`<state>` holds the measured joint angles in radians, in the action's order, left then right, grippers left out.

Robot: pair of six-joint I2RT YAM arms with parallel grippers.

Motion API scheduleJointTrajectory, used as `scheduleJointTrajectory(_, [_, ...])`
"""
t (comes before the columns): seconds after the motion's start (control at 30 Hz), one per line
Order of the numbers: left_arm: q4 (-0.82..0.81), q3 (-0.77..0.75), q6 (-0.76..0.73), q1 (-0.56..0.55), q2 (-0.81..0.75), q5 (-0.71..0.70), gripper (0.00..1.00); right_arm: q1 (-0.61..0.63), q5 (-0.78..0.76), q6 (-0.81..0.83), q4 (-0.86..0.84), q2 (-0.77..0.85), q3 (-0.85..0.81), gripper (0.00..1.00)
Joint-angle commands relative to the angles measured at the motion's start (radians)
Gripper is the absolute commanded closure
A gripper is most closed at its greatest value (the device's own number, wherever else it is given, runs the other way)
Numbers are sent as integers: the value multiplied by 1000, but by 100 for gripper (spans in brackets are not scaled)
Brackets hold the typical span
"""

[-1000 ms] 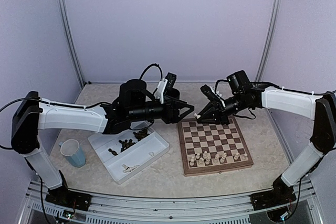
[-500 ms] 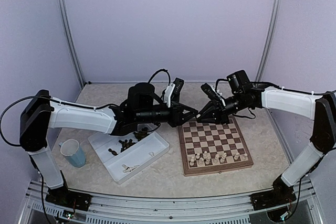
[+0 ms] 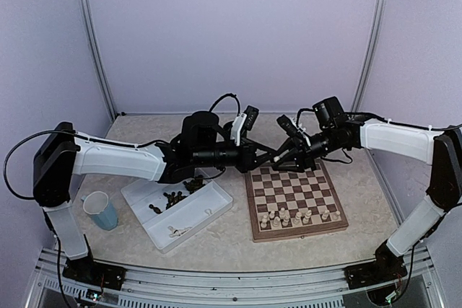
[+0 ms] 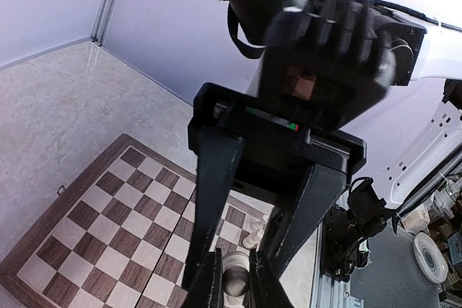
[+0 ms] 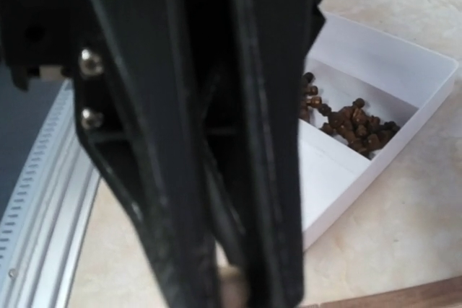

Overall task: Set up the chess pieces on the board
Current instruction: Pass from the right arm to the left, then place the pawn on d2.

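Left wrist: left tool clamped on cream chess piece, over chessboard far-left edge; right tool spread around it. You should open right and draw it back while left keeps hold of the piece.

Board: wood, brown border, dark and tan checks, satin sheen. Cream piece: smooth, slight gloss (wood or plastic not settled). Tray: white plastic, smooth. Cup: pale blue, smooth. Table: pale mottled stone look, matt. Arm shells: white glossy plastic. Fingers: black, matt. Rail: ribbed metal.
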<state>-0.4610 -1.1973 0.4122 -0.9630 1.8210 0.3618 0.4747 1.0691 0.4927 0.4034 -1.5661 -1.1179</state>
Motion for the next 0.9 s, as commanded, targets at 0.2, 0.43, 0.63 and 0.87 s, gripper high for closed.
scheduleJointTrajectory(0.2, [181, -182, -143, -42, 111, -18, 92, -238, -226, 253, 300, 83, 69, 50])
scheduleJointTrajectory(0.43, [396, -358, -271, -87, 263, 3, 92, -463, -285, 279, 312, 116, 139, 47])
scheduleJointTrajectory(0.63, [585, -505, -371, -116, 366, 24, 92, -505, -289, 192, 195, 175, 213, 46])
scheduleJointTrajectory(0.87, [724, -626, -438, -139, 474, 32, 92, -505, -293, 145, 138, 200, 264, 46])
